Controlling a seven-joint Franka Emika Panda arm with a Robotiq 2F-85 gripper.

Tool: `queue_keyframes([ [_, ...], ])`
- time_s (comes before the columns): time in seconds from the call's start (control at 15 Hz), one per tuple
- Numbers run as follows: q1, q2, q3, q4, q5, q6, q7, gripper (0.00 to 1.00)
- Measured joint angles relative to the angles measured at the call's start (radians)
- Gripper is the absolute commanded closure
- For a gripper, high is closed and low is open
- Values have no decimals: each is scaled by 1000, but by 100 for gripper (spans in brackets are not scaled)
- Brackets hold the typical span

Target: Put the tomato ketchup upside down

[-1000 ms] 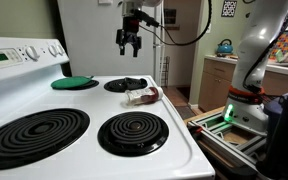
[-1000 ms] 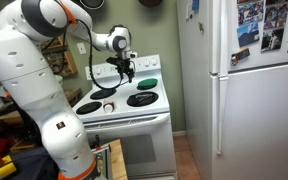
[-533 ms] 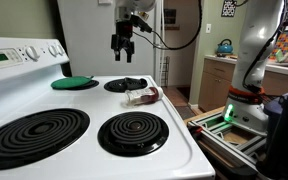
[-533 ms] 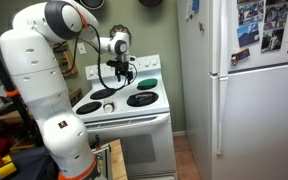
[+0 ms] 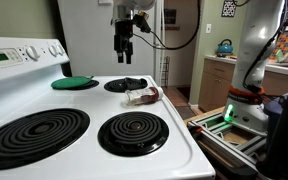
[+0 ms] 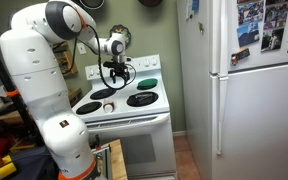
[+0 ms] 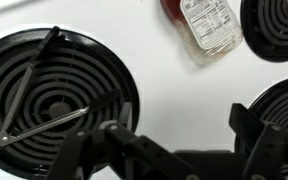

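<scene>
The tomato ketchup (image 5: 142, 96) is a small clear bottle of dark red sauce. It lies on its side on the white stove top between the burners. In the wrist view the ketchup (image 7: 204, 22) lies at the top edge with its label facing up. My gripper (image 5: 123, 48) hangs in the air well above the back of the stove, to the left of and behind the bottle. It also shows in an exterior view (image 6: 117, 72). In the wrist view the gripper (image 7: 179, 135) has its jaws apart with nothing between them.
A flat green disc (image 5: 74, 82) lies on the back left burner. A black object (image 5: 132, 84) sits on the back right burner, just behind the bottle. Two coil burners (image 5: 132, 131) are at the front. A white fridge (image 6: 249, 110) stands beside the stove.
My gripper has shifted slightly to the left above the back of the stove and turned about its axis. The ketchup has not moved.
</scene>
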Motion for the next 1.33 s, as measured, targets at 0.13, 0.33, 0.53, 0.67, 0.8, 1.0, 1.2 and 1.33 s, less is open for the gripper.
queue_keyframes([
  [0.13, 26, 0, 18, 0, -17, -26, -46, 0],
  [0.33, 62, 1, 52, -2, -34, -53, -120, 0],
  [0.53, 89, 7, 78, -11, -66, -79, -200, 0],
  [0.67, 101, 19, 90, -21, -113, -90, -249, 0],
  [0.8, 110, 33, 95, -32, -164, -91, -305, 0],
  [1.0, 121, 65, 100, -37, -248, -91, -386, 0],
  [1.2, 123, 95, 101, -37, -286, -62, -399, 0],
  [1.33, 123, 114, 101, -37, -286, -17, -395, 0],
])
